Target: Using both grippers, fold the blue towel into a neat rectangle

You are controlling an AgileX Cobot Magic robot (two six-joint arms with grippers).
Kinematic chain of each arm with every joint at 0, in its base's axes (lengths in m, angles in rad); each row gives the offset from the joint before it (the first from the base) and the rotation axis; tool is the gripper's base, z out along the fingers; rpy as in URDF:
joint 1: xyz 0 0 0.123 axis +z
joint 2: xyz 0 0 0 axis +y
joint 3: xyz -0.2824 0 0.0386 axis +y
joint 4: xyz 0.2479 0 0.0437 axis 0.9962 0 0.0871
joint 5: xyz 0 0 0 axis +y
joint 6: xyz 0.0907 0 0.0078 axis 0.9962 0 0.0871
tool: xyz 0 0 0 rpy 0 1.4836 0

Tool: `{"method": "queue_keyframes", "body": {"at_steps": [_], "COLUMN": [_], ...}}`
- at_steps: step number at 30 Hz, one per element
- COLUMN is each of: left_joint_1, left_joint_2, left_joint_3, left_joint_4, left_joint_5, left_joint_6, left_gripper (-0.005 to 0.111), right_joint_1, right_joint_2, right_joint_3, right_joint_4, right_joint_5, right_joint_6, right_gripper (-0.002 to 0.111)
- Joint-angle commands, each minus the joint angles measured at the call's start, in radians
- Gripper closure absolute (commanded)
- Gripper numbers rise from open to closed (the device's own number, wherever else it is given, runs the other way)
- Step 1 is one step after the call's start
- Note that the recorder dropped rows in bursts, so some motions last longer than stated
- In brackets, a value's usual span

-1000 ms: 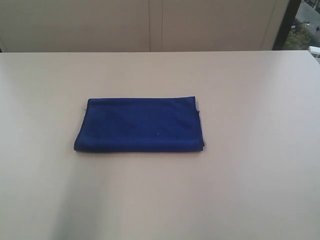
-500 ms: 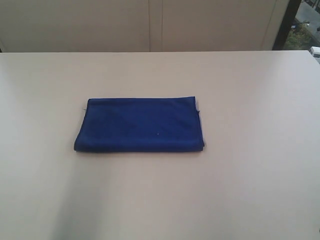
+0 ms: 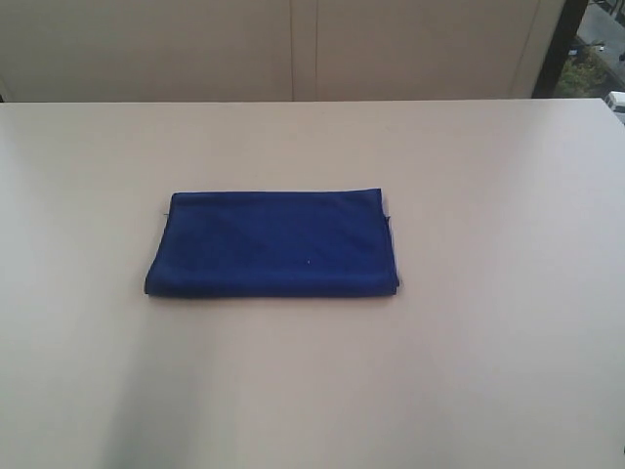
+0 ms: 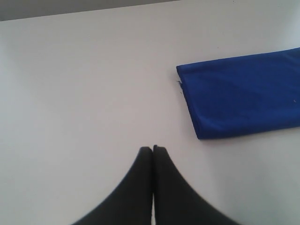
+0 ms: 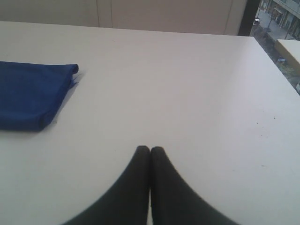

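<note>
Lying flat on the pale table (image 3: 488, 371) in the exterior view: blue towel (image 3: 271, 244), folded into a tidy rectangle with its edges roughly squared.

Left wrist view: left gripper (image 4: 153, 149) closed, black fingertips pressed together with nothing between them. One short end of the towel sits ahead of the jaws and off to one side, well apart from the tips.

Right wrist view: right gripper (image 5: 150, 149) likewise closed and empty. The towel's other short end, loose threads at its corner, lies ahead of the jaws and off to the opposite side, well apart.
</note>
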Motion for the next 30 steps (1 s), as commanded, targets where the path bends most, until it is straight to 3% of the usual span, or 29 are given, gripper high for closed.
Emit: {"method": "queue_keyframes", "body": {"at_steps": [1, 4, 9, 16, 30], "left_joint_1": [-0.005, -0.005, -0.005, -0.005, -0.005], "left_joint_2": [-0.048, -0.124, -0.298, -0.479, -0.479], "left_joint_3": [0.002, 0.039, 0.218, 0.429, 0.569], "left_joint_4": [0.014, 0.016, 0.016, 0.017, 0.111], "left_joint_5": [0.004, 0.025, 0.025, -0.088, -0.134], "left_joint_6": [0.003, 0.003, 0.001, 0.001, -0.003], "left_gripper": [0.107, 0.107, 0.107, 0.107, 0.107], "right_joint_1": [-0.011, -0.011, -0.011, -0.011, -0.011], "right_joint_2": [-0.005, -0.005, -0.005, -0.005, -0.005], "right_joint_3": [0.006, 0.006, 0.006, 0.006, 0.006], "right_joint_4": [0.0, 0.0, 0.0, 0.0, 0.0], "right_joint_5": [-0.015, -0.015, -0.015, -0.015, -0.015], "right_joint_6": [0.001, 0.001, 0.001, 0.001, 0.001], "right_gripper": [0.108, 0.108, 0.108, 0.108, 0.108]}}
